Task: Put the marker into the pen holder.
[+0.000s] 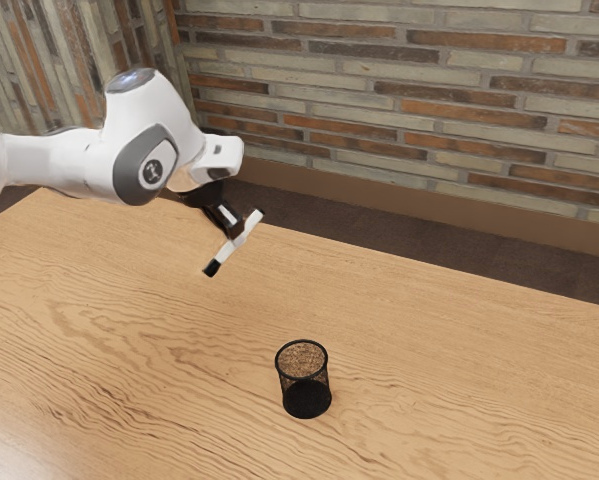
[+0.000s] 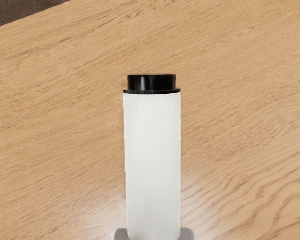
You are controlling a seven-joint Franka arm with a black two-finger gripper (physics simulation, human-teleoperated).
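Note:
My gripper point(image 1: 241, 232) is up above the far part of the table in the exterior view, shut on the white marker point(image 1: 229, 250). The marker slants, with its black end lower and toward the exterior view's left. In the wrist view the marker point(image 2: 153, 165) stretches away from my gripper point(image 2: 154, 234), whose two grey fingertips touch it from both sides. The black mesh pen holder point(image 1: 304, 380) stands upright on the table, apart from the marker and nearer the exterior camera. Nothing is visible inside it.
A wooden table point(image 1: 119, 330) lies beneath the arm and the holder. Its far edge runs in front of a brick wall point(image 1: 429, 100), with dark floor between them.

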